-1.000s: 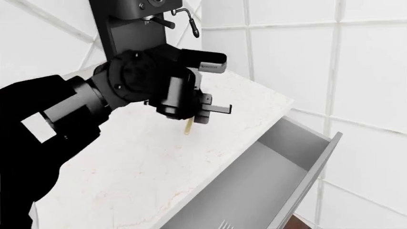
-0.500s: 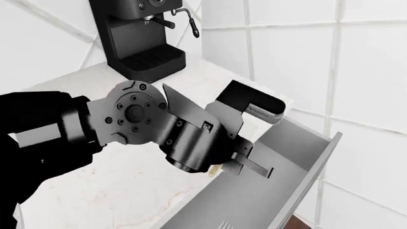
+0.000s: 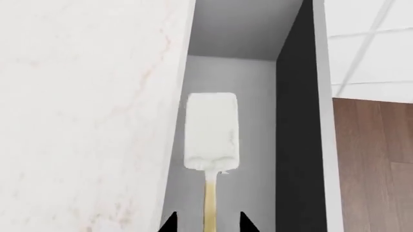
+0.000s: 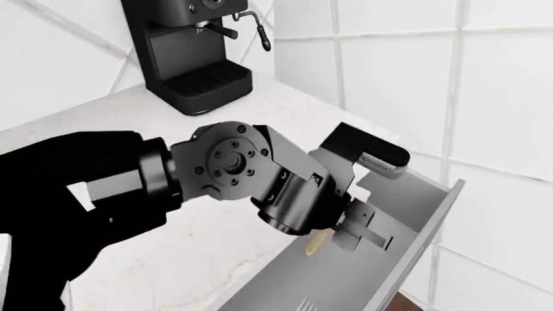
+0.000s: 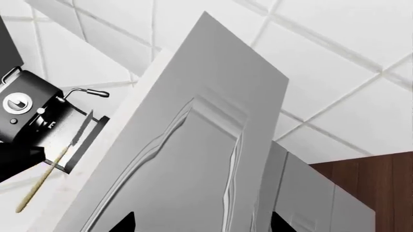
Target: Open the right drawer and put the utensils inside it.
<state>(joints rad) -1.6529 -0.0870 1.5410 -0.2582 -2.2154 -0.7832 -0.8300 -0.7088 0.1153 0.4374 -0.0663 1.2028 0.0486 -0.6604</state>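
The right drawer [image 4: 430, 223] stands pulled out beside the white counter [image 4: 285, 123], its smooth grey inside [image 3: 258, 121] showing. My left gripper [image 4: 372, 236] hangs over the drawer, open around the spatula's handle. In the left wrist view the whitish square head [image 3: 211, 130] points out over the drawer floor, and the yellow handle [image 3: 211, 205] runs back between my left gripper's [image 3: 207, 223] fingertips. The handle's end [image 4: 315, 245] pokes out below the hand. The fork's tines [image 4: 304, 304] lie inside the drawer at the frame's bottom edge. My right gripper [image 5: 201, 224] is open and empty, facing the drawer's ornate front [image 5: 193, 159].
A black coffee machine [image 4: 186, 52] stands at the back of the counter against the white tiled wall [image 4: 397, 71]. Brown wooden floor [image 3: 374, 164] lies beyond the drawer front. My left forearm covers the counter's near left part.
My left arm has swung the spatula from over the counter, right and forward, to above the open drawer. The drawer and fork have not moved.
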